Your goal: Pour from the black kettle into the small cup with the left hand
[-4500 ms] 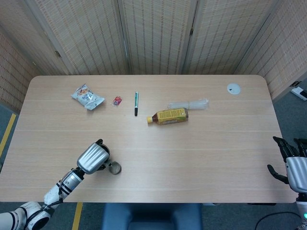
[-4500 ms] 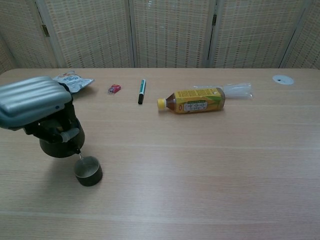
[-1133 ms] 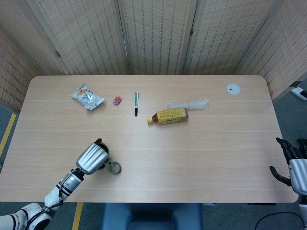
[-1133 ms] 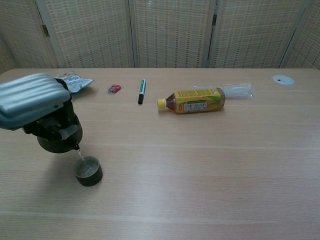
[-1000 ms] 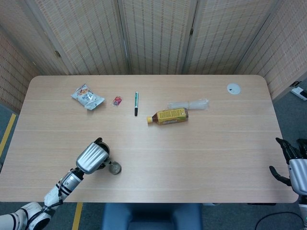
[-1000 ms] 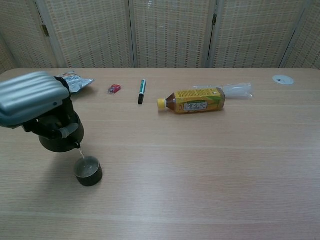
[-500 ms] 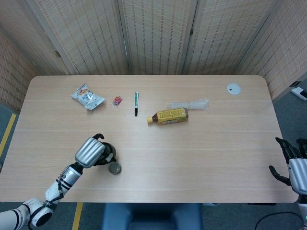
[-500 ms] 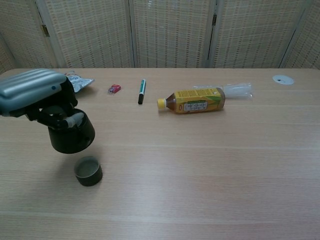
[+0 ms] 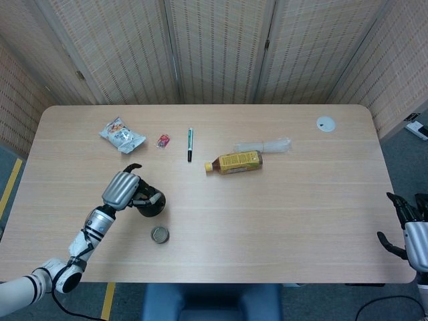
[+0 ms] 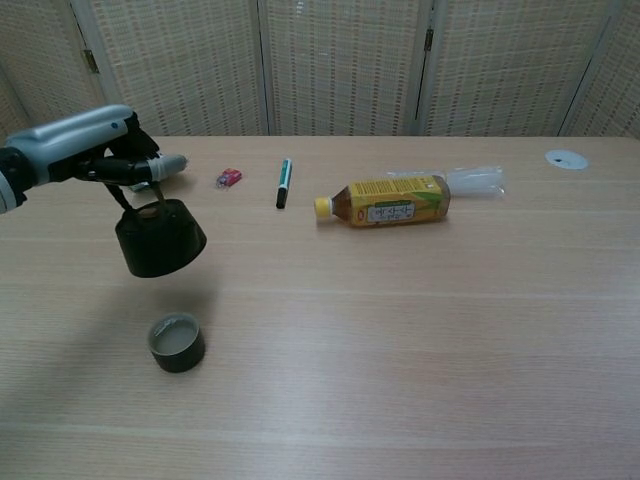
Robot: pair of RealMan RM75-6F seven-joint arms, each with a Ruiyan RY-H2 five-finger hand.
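While the left hand grips the black kettle by its handle, the kettle hangs clear of the table, its body roughly upright and slightly tilted; which way the spout points cannot be told. It hangs above and behind the small cup, apart from it. The cup stands upright on the table, its open mouth facing up. Off the table's near right corner, the right hand holds nothing, fingers apart.
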